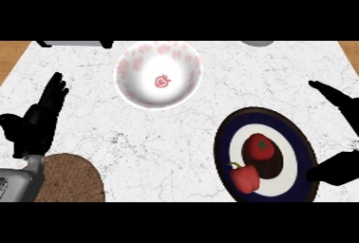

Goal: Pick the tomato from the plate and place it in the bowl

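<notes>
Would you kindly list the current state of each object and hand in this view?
Round red tomato: on the plate, untouched.
Red bell pepper: lying on the plate beside the tomato.
Dark-rimmed white plate: holds both.
White bowl with pink markings: upright, empty.
Left hand: open, resting.
Right hand: open, beside the plate.

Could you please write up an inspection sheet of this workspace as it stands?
Surface: white marble counter, wooden edges at the far corners.
Job's things: tomato on the dark-rimmed plate; white bowl with red pattern, nothing in it.
Clutter: red bell pepper on the plate beside the tomato; brown round mat at near left.
Robot hands: left robot hand open, resting at left; right robot hand open beside the plate, holding nothing.
Cables: nothing seen.
Surroundings: dark and grey objects cut off at the far edge.
</notes>
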